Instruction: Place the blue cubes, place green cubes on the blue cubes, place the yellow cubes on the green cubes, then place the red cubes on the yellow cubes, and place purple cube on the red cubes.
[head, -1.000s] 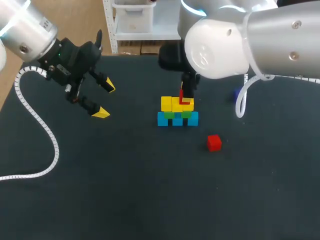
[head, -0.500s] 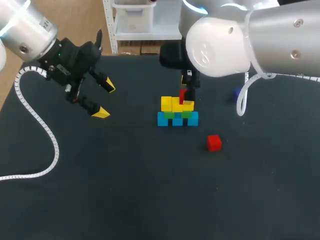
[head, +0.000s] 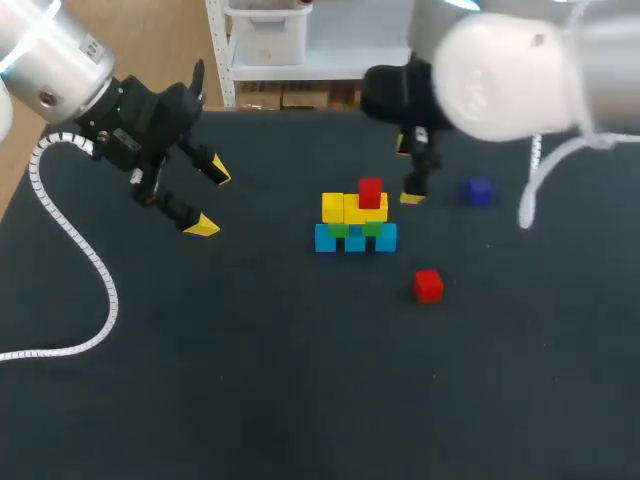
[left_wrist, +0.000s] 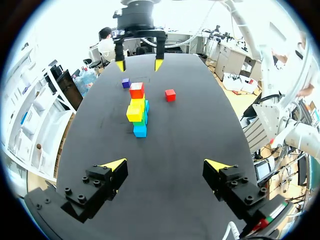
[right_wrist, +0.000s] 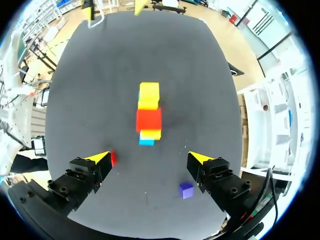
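Observation:
A stack stands mid-table: blue cubes (head: 355, 240) at the base, green cubes (head: 340, 230) on them, yellow cubes (head: 345, 208) above, and one red cube (head: 370, 191) on top. A second red cube (head: 428, 285) lies loose to the front right, and the purple cube (head: 478, 190) sits to the right. My right gripper (head: 406, 172) hangs open just right of the stack, holding nothing. In the right wrist view the stacked red cube (right_wrist: 149, 120) lies ahead of the open right gripper (right_wrist: 150, 157). My left gripper (head: 212, 200) stays open and empty at the far left.
The dark table (head: 300, 380) has free room in front of the stack and at the left. In the left wrist view the stack (left_wrist: 137, 107) stands far ahead of the left gripper (left_wrist: 166, 165), with the loose red cube (left_wrist: 170, 94) beside it.
My right gripper opened, left the red cube on the yellow cubes, then drew back up and to the right. The left arm has not moved.

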